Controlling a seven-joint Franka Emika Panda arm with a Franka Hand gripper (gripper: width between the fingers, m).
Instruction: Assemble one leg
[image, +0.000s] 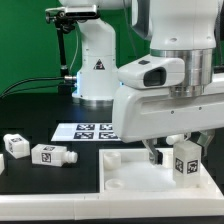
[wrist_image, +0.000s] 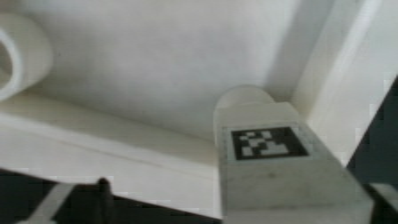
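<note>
Nearest to the camera in the exterior view lies the large flat white panel, with a raised rim and a round socket at its near corner on the exterior view's left. It rests on a black table, and its surface looks smooth and matte.

Above the panel, toward the exterior view's right, hangs the gripper. A white leg with a black-and-white tag sticker stands upright there, over the panel's right part. The fingers seem to be open around this leg, one dark fingertip showing on its left side. In the wrist view the same leg fills the lower middle, its tag turned to the camera, with the panel's inner corner and rim behind it. The finger pads themselves are not clear in this view. I cannot tell if the leg touches the panel floor.

On the exterior view's left, two more legs lie on the black table, close to each other and well apart from the gripper.

A little farther, the marker board lies flat on the table, between the panel and the white robot base.

Behind all this, the back wall is a green curtain. A black stand with a cable rises beside the base.
</note>
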